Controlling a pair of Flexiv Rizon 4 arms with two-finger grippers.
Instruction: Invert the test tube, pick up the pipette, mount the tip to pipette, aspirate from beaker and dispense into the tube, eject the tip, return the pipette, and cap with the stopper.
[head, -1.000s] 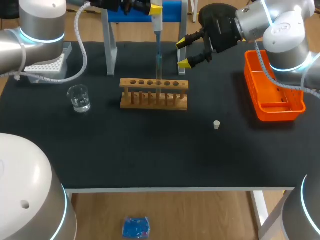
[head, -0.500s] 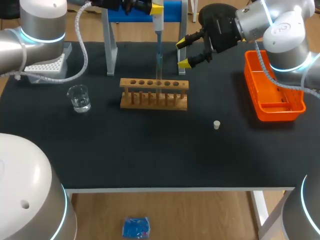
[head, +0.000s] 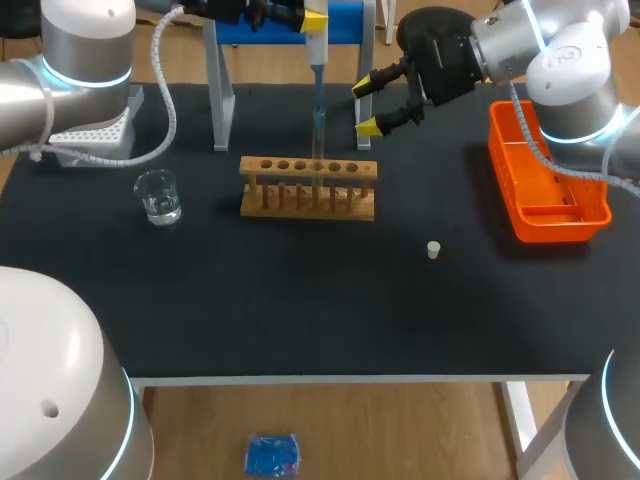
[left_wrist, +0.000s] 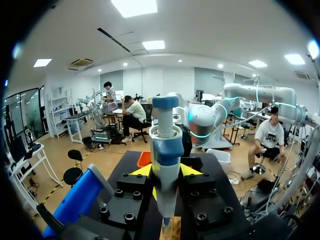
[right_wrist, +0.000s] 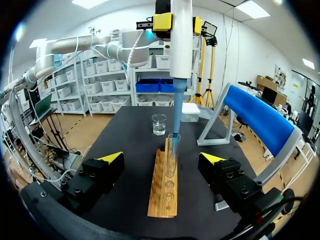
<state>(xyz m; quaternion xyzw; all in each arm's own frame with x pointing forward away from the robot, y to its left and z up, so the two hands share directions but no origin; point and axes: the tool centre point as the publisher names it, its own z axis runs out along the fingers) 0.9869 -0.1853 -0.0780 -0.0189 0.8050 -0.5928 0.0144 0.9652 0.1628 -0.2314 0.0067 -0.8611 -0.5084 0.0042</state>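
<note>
My left gripper (head: 303, 17) is shut on the white pipette (head: 314, 47), which hangs upright above the wooden rack (head: 308, 187). Its blue tip (head: 318, 115) reaches down into the mouth of the test tube (head: 319, 160) standing in the rack. In the left wrist view the pipette (left_wrist: 166, 160) stands between the yellow fingers of that gripper (left_wrist: 165, 172). My right gripper (head: 368, 105) stays open just behind the rack's right end, holding nothing. From its wrist view, the right gripper (right_wrist: 162, 157) straddles the rack (right_wrist: 164, 187), with the tube (right_wrist: 172, 152) and pipette (right_wrist: 180, 50) ahead. The beaker (head: 158, 196) sits left of the rack. The white stopper (head: 433, 250) lies on the mat to the right.
An orange basket (head: 545, 180) stands at the table's right edge. A white tip box (head: 95, 130) is at the back left. The blue pipette stand (head: 345, 22) on grey legs rises behind the rack, close to both grippers.
</note>
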